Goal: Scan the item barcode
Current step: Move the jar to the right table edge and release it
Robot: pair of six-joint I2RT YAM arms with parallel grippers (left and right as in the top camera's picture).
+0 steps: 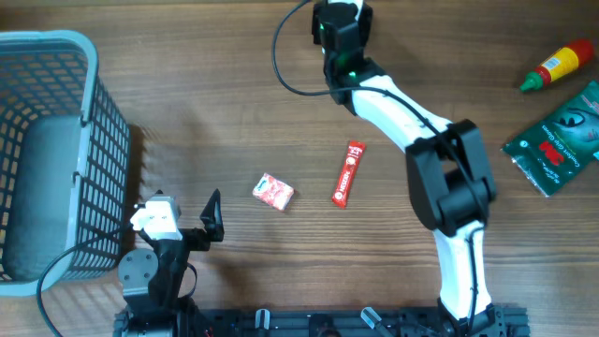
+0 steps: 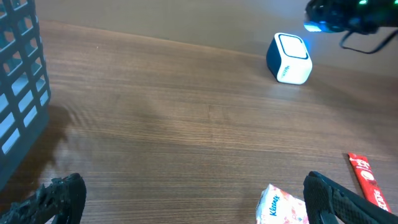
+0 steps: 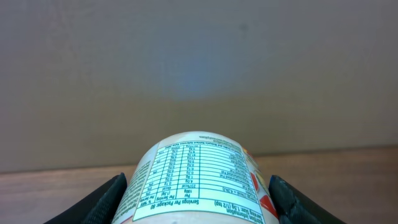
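Observation:
The item is a round container point(image 3: 199, 183) with a green-printed nutrition table facing the right wrist camera; no barcode shows. My right gripper point(image 3: 199, 205) is shut on it, one black finger on each side. In the overhead view that gripper point(image 1: 339, 26) reaches to the table's far edge and hides the container. A white and blue scanner point(image 2: 289, 58) stands at the far side in the left wrist view, just left of the right gripper point(image 2: 339, 15). My left gripper point(image 2: 196, 205) hangs open and holds nothing, well above the table near the front left point(image 1: 192, 225).
A Kleenex tissue pack point(image 1: 273, 191) and a red snack bar point(image 1: 348, 173) lie mid-table. The tissue pack point(image 2: 283, 208) lies to the right of the left gripper's right finger. A grey basket point(image 1: 47, 56) stands at the left. A red sauce bottle point(image 1: 559, 65) and a green packet point(image 1: 559, 140) lie at the right.

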